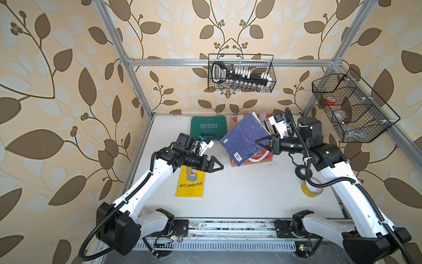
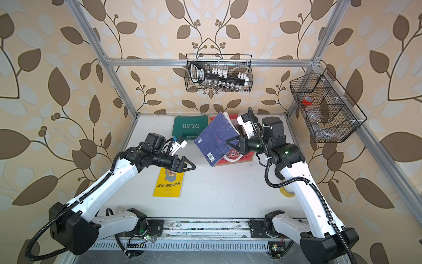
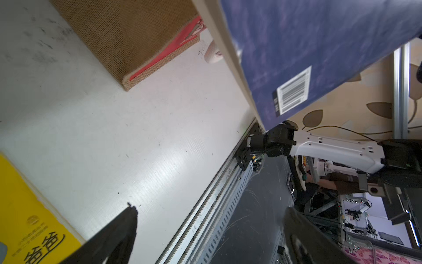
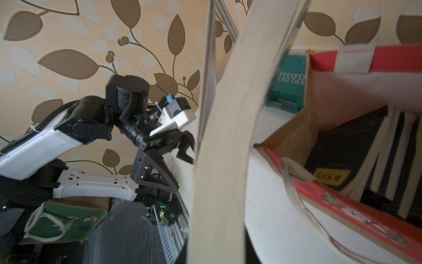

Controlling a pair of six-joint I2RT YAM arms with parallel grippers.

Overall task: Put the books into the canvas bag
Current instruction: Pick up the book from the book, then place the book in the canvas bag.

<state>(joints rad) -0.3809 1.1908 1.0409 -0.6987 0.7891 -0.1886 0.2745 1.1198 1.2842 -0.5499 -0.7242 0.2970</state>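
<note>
A navy book (image 1: 242, 137) (image 2: 214, 139) hangs tilted above the canvas bag (image 1: 262, 157) (image 2: 237, 158), with my right gripper (image 1: 258, 142) (image 2: 227, 142) shut on its edge. The right wrist view has the book's pale page edge (image 4: 228, 137) between the jaws (image 4: 219, 249) and several dark books (image 4: 365, 148) standing inside the bag (image 4: 290, 137). A yellow book (image 1: 190, 185) (image 2: 169, 185) (image 3: 22, 217) lies flat on the table. My left gripper (image 1: 220, 165) (image 2: 193, 165) (image 3: 209, 208) is open and holds nothing, well above the table, to the right of the yellow book's far end, left of the bag's jute side (image 3: 127, 34).
A green tool case (image 1: 209, 126) lies at the back beside the bag. A black tape roll (image 1: 301, 171) and a yellow tape roll (image 1: 311, 186) sit under the right arm. Wire baskets (image 1: 242, 73) (image 1: 351, 107) hang on the back and right frame.
</note>
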